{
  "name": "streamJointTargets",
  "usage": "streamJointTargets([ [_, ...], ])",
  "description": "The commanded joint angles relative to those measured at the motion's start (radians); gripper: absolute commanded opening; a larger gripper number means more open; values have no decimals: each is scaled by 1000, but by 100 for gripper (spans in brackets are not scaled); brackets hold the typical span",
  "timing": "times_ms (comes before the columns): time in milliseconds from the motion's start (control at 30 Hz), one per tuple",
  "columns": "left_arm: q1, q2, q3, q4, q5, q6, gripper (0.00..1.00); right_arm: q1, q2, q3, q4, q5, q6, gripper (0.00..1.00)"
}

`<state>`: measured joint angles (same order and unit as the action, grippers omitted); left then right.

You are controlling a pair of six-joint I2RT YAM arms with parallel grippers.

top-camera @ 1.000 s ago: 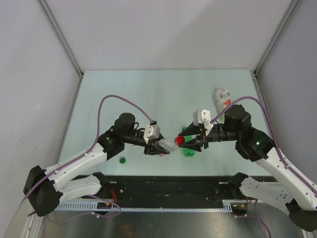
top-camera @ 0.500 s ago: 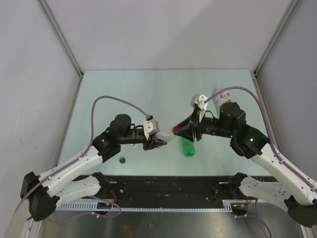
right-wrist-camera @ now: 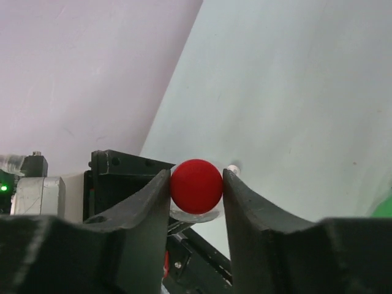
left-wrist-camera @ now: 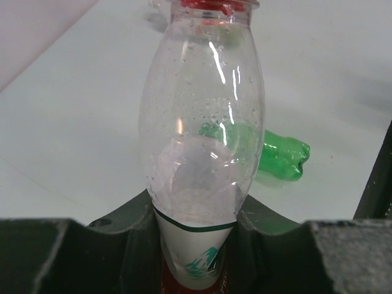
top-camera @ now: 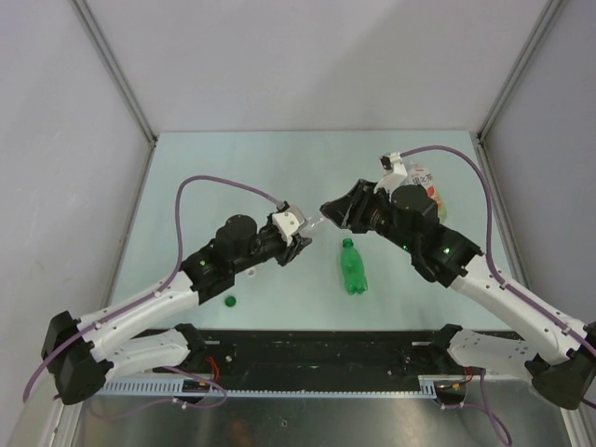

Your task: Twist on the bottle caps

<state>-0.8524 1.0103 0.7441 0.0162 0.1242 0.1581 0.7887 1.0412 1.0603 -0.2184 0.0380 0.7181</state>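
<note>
My left gripper (top-camera: 296,242) is shut on the label end of the slim clear bottle (left-wrist-camera: 202,122) and holds it off the table, neck pointing at my right gripper (top-camera: 328,211). My right gripper is shut on the red cap (right-wrist-camera: 196,185), which sits on the bottle's mouth; it also shows at the top of the left wrist view (left-wrist-camera: 214,5). The small green bottle (top-camera: 351,267) lies on the table below them. The green cap (top-camera: 230,300) lies near the front left. The wider clear bottle (top-camera: 425,180) lies at the back right, partly behind my right arm.
A small white round thing (right-wrist-camera: 233,166) lies on the table just past my right fingertip. The table (top-camera: 233,177) has grey walls on the left, back and right. The arm bases stand along its front edge.
Both grippers have moved toward the back with the slim bottle and red cap between them, away from the green bottle. The right wrist has swung round.
</note>
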Motion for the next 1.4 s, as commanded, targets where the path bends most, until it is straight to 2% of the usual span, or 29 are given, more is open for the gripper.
streamJointTargets([
  [0,-10,-47,7,127,-55,-4,21,-7,-32,-11,46,13,-39,64],
  [67,-10,-58,-17,119,-32,-16,21,-15,-59,-10,58,-87,-144,89],
  [133,-10,-61,-32,91,8,-16,20,-31,-93,-10,59,-179,-256,97],
  [300,-1,-33,-40,10,161,47,17,-66,-208,-11,-42,-352,-626,99],
  [400,5,-15,-11,-81,358,118,20,-64,-256,-12,-205,-595,-953,99],
  [467,5,-14,-1,-104,475,151,21,-55,-269,-14,-278,-728,-1106,99],
  [533,5,-22,3,-111,551,170,21,-46,-276,-15,-296,-773,-1173,99],
  [667,5,-59,-4,-113,600,181,21,-38,-286,-14,-310,-784,-1218,98],
  [800,4,-87,-14,-116,622,187,22,-30,-258,-14,-291,-788,-1218,90],
  [967,5,-97,-11,-122,622,195,21,-8,-230,-14,-256,-761,-1201,69],
  [1233,5,-64,9,-124,582,180,21,40,-202,-14,-242,-666,-1162,54],
  [1367,5,-55,16,-124,572,168,21,59,-194,-15,-245,-601,-1120,30],
])
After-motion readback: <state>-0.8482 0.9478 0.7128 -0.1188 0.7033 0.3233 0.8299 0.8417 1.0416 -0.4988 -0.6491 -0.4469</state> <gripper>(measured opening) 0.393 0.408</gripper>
